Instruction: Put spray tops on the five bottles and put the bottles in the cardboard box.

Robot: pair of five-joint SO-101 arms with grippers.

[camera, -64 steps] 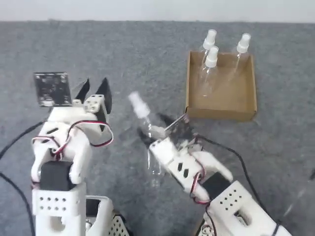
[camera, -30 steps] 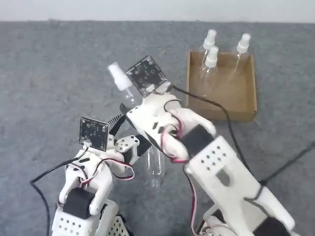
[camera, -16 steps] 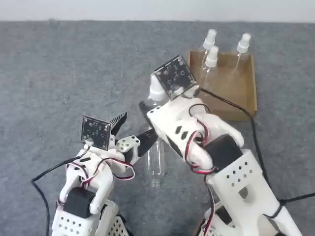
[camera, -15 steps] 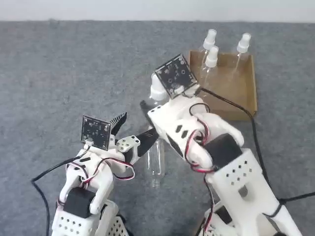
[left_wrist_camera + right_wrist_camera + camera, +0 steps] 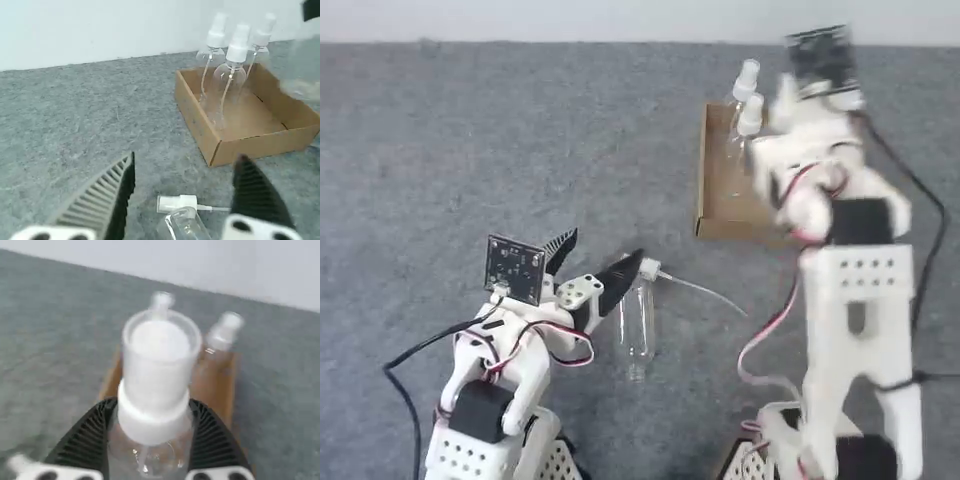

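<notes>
My right gripper [image 5: 152,407] is shut on a clear bottle [image 5: 155,370] with a white spray top, held upright above the cardboard box [image 5: 220,385]. In the high view the right arm [image 5: 815,150] stretches over the box [image 5: 720,215]. Three capped bottles [image 5: 235,50] stand in the box [image 5: 240,145]. Near my left gripper [image 5: 592,262], which is open, an uncapped bottle [image 5: 638,320] lies on the table. A loose spray top [image 5: 648,268] lies at its bottom end, its thin tube trailing towards the right arm's base. Both lie just ahead of the left gripper [image 5: 182,195], between its fingers.
Grey carpet-like cloth [image 5: 470,130] covers the table. The right arm's cable [image 5: 765,330] hangs over the cloth beside the lying bottle. A white wall [image 5: 100,25] runs along the far edge.
The right arm has swung from the table's middle to above the box, carrying the capped bottle. The left arm has kept still over the lying bottle since about a second ago.
</notes>
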